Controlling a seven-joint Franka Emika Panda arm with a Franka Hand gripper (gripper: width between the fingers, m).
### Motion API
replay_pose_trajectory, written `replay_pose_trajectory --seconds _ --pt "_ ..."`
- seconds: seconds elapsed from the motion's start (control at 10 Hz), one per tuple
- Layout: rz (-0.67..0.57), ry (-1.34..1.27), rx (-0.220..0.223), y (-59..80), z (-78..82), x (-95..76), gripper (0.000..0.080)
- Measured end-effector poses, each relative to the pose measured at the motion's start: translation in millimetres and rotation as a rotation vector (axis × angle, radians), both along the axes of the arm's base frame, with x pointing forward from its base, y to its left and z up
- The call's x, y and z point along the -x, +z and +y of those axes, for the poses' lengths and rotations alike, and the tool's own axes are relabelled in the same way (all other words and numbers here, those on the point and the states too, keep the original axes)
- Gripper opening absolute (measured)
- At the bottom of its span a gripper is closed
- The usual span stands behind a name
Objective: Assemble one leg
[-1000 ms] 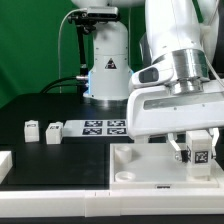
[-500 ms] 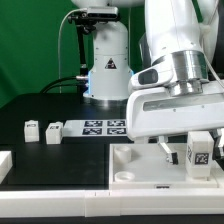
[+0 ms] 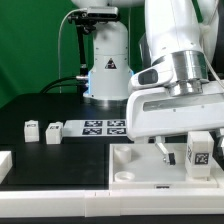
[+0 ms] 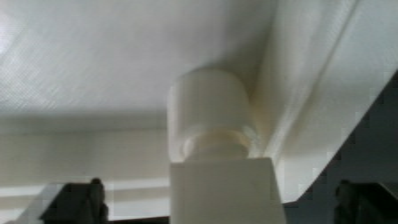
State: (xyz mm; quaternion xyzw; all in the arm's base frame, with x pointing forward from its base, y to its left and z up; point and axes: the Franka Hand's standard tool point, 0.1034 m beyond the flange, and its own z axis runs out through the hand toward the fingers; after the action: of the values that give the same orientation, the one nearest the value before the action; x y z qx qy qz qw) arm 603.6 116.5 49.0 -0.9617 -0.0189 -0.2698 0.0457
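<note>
White leg [image 3: 199, 153] stands on the panel [image 3: 130, 165], seemingly free between the wide-open gripper [image 3: 181, 150] fingers.

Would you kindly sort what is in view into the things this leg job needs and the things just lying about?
In use:
- the leg, standing on the white panel
- the gripper, jaws open around the leg

Lying about:
- two small white blocks on the table
- the marker board
- a white part at the exterior view's left edge
</note>
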Motion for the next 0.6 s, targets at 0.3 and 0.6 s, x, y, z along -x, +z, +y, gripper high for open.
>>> replay_pose_trajectory --seconds 0.3,0.6 --pt "-0.004 -0.008 -0.005 7.2 2.1 1.0 0.0649" --pt "-0.009 -0.003 -0.006 24.1 2.9 1.3 0.0649"
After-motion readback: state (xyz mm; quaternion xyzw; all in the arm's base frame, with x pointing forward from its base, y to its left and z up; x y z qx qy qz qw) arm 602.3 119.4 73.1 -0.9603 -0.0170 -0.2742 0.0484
